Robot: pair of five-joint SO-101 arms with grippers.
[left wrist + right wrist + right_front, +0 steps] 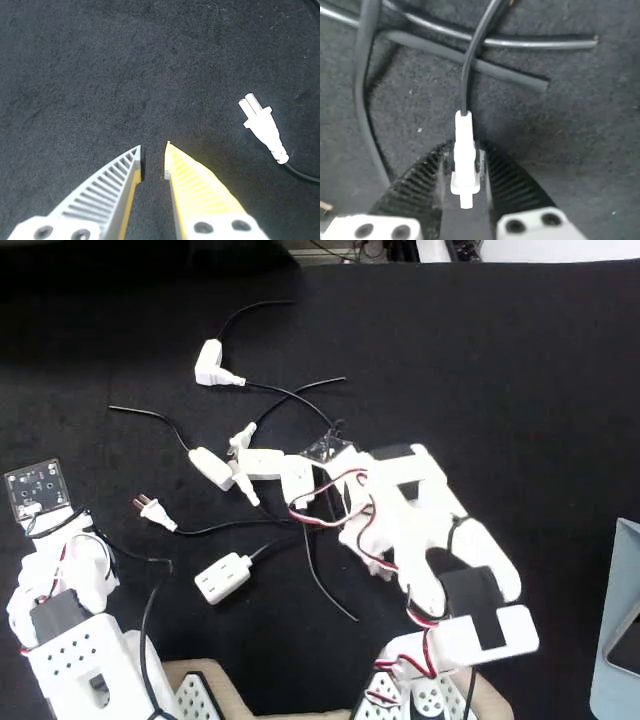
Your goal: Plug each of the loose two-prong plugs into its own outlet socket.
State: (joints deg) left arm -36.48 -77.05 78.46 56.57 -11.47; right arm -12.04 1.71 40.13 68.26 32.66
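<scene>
My right gripper (465, 152) is shut on a white two-prong plug (464, 165), whose black cable (470, 65) runs away from the fingers. Seen from above, this gripper (262, 468) lies among tangled cables mid-table. My left gripper (153, 147) hovers over bare black cloth, open by a narrow gap with nothing in it. A loose white plug (262, 127) lies off to one side of it, also seen at the left of the table as the plug (150, 510). Another white outlet socket (222, 577) lies near the front.
A white angled socket (210, 362) with a plug in it lies at the back. Black cables (320, 580) cross the table's middle. A grey-blue container (615, 630) stands at the right edge. A camera's circuit board sits on the left arm.
</scene>
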